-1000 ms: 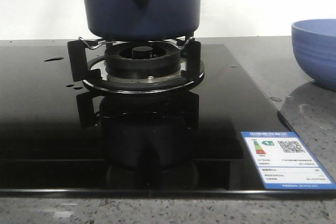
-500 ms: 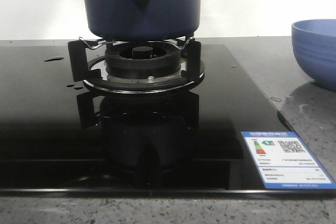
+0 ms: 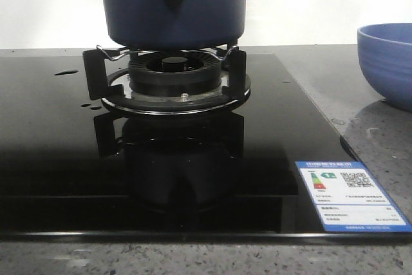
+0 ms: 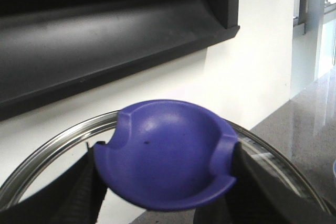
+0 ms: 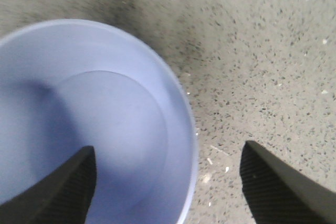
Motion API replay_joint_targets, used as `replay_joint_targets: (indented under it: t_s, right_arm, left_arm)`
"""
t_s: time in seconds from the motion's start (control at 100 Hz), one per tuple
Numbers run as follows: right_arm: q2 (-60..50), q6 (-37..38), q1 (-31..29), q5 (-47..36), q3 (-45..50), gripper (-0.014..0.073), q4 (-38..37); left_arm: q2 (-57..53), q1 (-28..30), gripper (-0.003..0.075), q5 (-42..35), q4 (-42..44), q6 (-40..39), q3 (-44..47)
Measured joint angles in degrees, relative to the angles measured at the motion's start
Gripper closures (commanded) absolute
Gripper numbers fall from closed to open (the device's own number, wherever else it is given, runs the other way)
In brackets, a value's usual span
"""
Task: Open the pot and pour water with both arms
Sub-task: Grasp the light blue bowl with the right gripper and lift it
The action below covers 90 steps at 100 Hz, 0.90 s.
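Note:
The dark navy pot stands on the gas burner at the back centre, its handle mount with the round hole facing me. Its top is cut off by the frame. My left gripper is shut on the blue knob of a glass lid with a steel rim, held up in the air before the wall. My right gripper is open over the rim of the light blue bowl, one finger over its inside, the other over the counter. Small drops of water lie on the black hob. Neither gripper shows in the front view.
The black glass hob fills the front, with the burner stand under the pot and a blue sticker at its right corner. The light blue bowl sits on the speckled grey counter at the right. A dark range hood hangs above.

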Motion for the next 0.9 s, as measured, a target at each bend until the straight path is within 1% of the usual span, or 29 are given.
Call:
replay_joint_targets:
  t_s: [0.09,0.16,0.23,0.28,0.3,0.35,0.42,0.49,0.69,0.9]
  right_arm:
    - [2.25,0.00,-0.14,0.00,0.00,0.0105,-0.13]
    - [4.07,0.00,-0.14,0.00,0.00,0.0170,-0.13]
    - [5.48,0.00,-0.14,0.00,0.00,0.0275,-0.13]
    - [6.28,0.00,-0.14,0.00,0.00,0.0374,-0.13]
    - [6.54,0.00,-0.14,0.00,0.00,0.0398,-0.13]
    - [7.04,0.00,-0.14,0.00,0.00,0.0491,-0.13]
    - [7.69,0.00,-0.14,0.00,0.00,0.0590,-0.13]
    - [7.74,0.11,-0.14,0.00,0.00,0.0666,-0.19]
    - [7.74,0.11,-0.14,1.82,-2.82,0.0667,-0.20]
    - [7.74,-0.28,0.11,7.23,-12.73,0.0648,1.99]
  left_arm:
    - [-0.10,0.00,0.0407,0.23,1.47,-0.37,0.00]
    - [-0.10,0.00,0.0407,0.23,2.05,-0.49,0.00]
    - [-0.10,0.00,0.0407,0.23,2.29,-0.58,0.00]
    - [-0.10,0.00,0.0407,0.23,2.29,-0.58,0.00]
    - [-0.10,0.00,0.0407,0.23,2.29,-0.58,0.00]
    - [-0.10,0.00,0.0407,0.23,2.41,-0.58,0.00]
    - [-0.10,0.00,0.0407,0.23,2.41,-0.58,0.00]
    - [-0.10,0.00,0.0407,0.23,2.41,-0.58,0.00]
    - [-0.10,0.00,0.0407,0.27,2.48,-0.58,0.00]
    - [-0.10,0.00,0.0407,0.27,2.48,-0.58,0.00]
